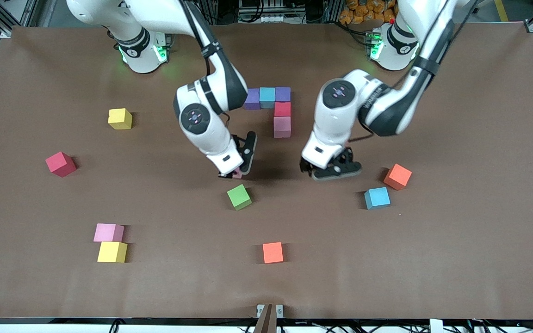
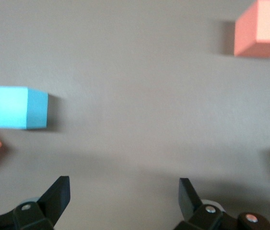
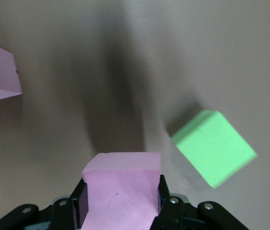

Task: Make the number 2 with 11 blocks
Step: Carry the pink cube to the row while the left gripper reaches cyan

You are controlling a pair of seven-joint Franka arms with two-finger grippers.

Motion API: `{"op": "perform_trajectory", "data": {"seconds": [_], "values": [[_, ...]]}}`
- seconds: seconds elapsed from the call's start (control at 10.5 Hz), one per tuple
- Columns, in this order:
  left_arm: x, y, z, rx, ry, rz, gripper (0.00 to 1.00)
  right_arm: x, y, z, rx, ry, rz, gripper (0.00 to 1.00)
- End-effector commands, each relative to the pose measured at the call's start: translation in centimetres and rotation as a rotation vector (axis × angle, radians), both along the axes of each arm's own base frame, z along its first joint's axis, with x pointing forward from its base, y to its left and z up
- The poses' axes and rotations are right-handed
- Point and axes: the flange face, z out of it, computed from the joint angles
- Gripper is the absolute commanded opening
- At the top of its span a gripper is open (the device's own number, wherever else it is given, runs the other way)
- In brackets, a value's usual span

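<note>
Right wrist view shows the right hand (image 3: 120, 211) clamped on a pink matte foam cube (image 3: 120, 191), held over the brown bench (image 1: 40, 286) near the green cube (image 1: 239, 196). The unfinished number 2 (image 1: 273, 108) lies farther from the front camera; a crooked grip could nudge its pink end cube (image 1: 282, 126), while the left hand (image 1: 336, 171) moves, open

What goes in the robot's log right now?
right gripper: holds pink block | left gripper: open, empty | digit: five blocks placed

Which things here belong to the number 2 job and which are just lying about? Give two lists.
Job: started number 2; held pink cube in the right pincer; green cube; light blue cube; red cube; loose pink cube; two orange cubes.

Lying about: yellow cube beside the loose pink cube; second yellow cube toward the right arm's end.
</note>
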Motion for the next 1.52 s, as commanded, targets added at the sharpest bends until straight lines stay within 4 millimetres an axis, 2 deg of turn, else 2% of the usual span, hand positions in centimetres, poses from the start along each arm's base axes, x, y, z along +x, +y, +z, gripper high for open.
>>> {"op": "perform_trajectory", "data": {"seconds": [0.0, 0.09, 0.19, 0.38, 0.57, 0.76, 0.95, 1.04, 1.14, 1.23, 1.42], "values": [[4.3, -1.4, -0.9, -0.047, -0.012, 0.015, 1.00, -4.5, 1.5, -1.1, 0.004, -0.015, 0.043, 0.39], [6.2, 0.0, -1.4, -0.057, -0.014, 0.047, 1.00, -6.0, 2.4, -1.8, 0.004, -0.020, 0.042, 0.38], [7.3, 0.4, -1.7, -0.075, -0.012, 0.069, 1.00, -7.5, 3.2, -2.6, -0.001, -0.025, 0.027, 0.37], [7.8, 1.2, -1.1, -0.069, -0.025, 0.062, 1.00, -9.4, 4.3, -3.0, -0.003, -0.003, -0.026, 0.37], [10.2, 6.4, -0.9, -0.054, -0.020, 0.029, 1.00, -10.8, 5.4, -3.4, 0.013, 0.007, -0.063, 0.37], [11.4, 10.4, -2.1, -0.022, 0.004, -0.062, 1.00, -12.2, 6.3, -3.9, 0.022, 0.003, -0.057, 0.36], [11.6, 14.2, -3.8, 0.010, 0.048, -0.123, 1.00, -13.6, 6.6, -4.7, 0.019, 0.002, -0.042, 0.36], [11.2, 15.0, -4.7, 0.026, 0.096, -0.108, 1.00, -14.4, 7.1, -5.1, 0.027, -0.007, -0.030, 0.36], [10.6, 15.3, -4.7, 0.027, 0.143, -0.083, 1.00, -15.2, 7.4, -5.6, 0.029, -0.011, -0.020, 0.36], [10.2, 16.6, -5.0, 0.021, 0.203, -0.045, 1.00, -15.7, 7.6, -5.9, 0.031, -0.013, -0.014, 0.36], [9.0, 16.9, -5.8, -0.014, 0.264, -0.003, 1.00, -16.4, 8.0, -6.2, 0.031, -0.005, -0.020, 0.36]]}}
